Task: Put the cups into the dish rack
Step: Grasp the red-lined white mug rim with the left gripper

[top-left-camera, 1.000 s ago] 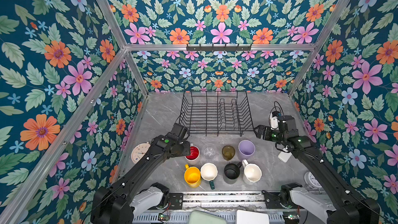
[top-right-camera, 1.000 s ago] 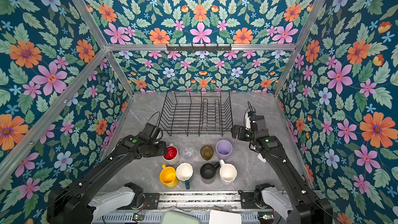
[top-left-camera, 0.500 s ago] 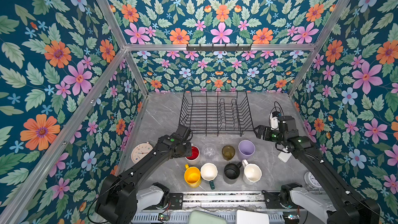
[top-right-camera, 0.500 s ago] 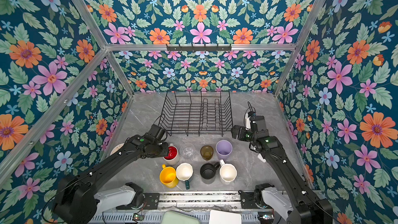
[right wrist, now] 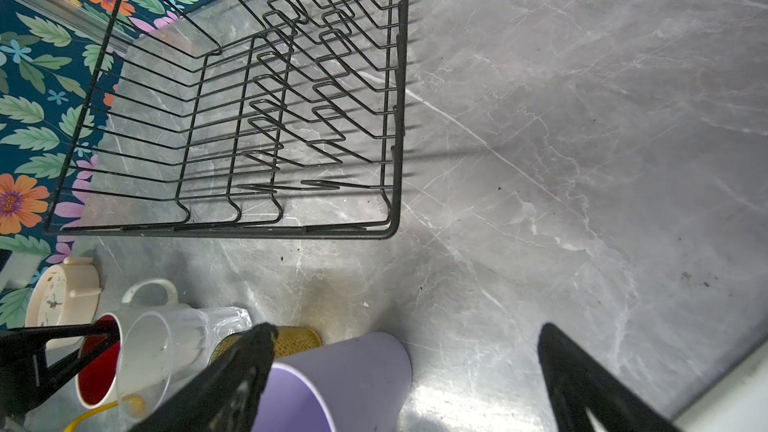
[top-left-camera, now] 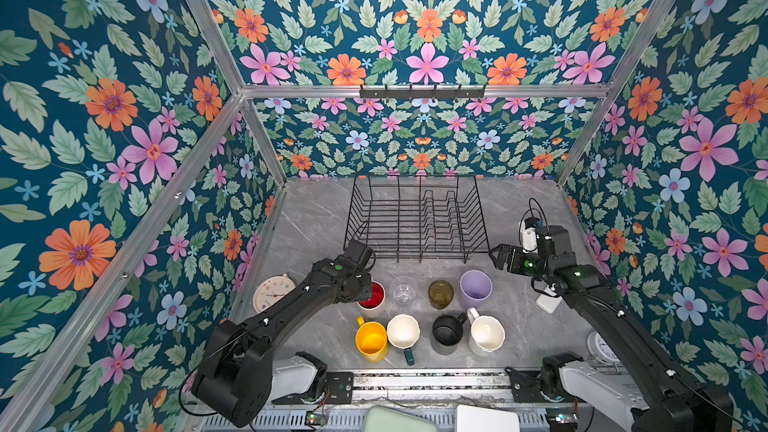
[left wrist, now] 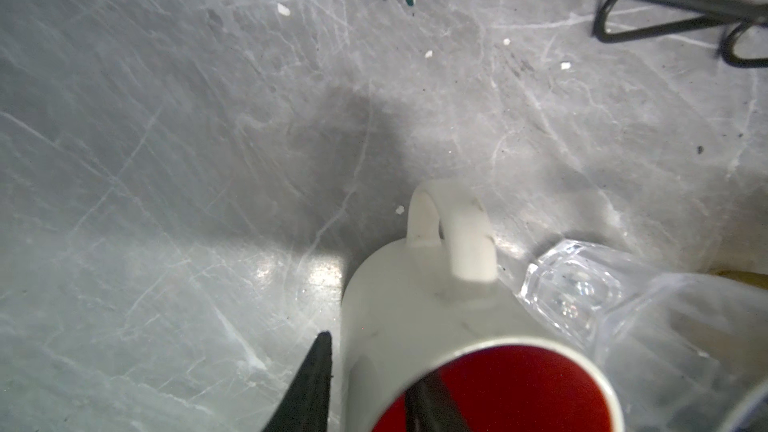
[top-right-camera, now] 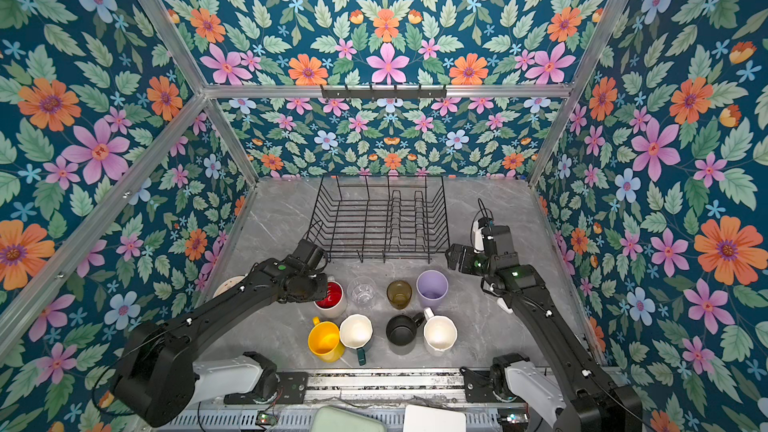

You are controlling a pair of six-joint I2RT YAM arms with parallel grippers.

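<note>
Eight cups stand in two rows in front of the empty black wire dish rack (top-left-camera: 415, 218). The far row holds the red-inside white mug (top-left-camera: 374, 300), clear glass (top-left-camera: 403, 290), amber glass (top-left-camera: 440, 292) and lilac tumbler (top-left-camera: 476, 288). The near row holds the yellow mug (top-left-camera: 371, 340), dark-green-handled mug (top-left-camera: 403, 331), black mug (top-left-camera: 447, 329) and white mug (top-left-camera: 486, 334). My left gripper (left wrist: 370, 361) is closing around the red-inside mug's (left wrist: 415, 309) wall, one finger inside and one outside. My right gripper (right wrist: 407, 330) hangs open above the table beside the lilac tumbler (right wrist: 345, 371).
A round white alarm clock (top-left-camera: 272, 295) lies left of the cups by the wall. A small white device (top-left-camera: 548, 303) sits under the right arm, and another round clock (top-left-camera: 600, 347) lies at the near right. A black hook rail (top-left-camera: 422, 91) hangs on the back wall.
My left gripper has moved right onto the red-inside mug's rim and its jaws have narrowed around the wall. The right arm has not moved.
</note>
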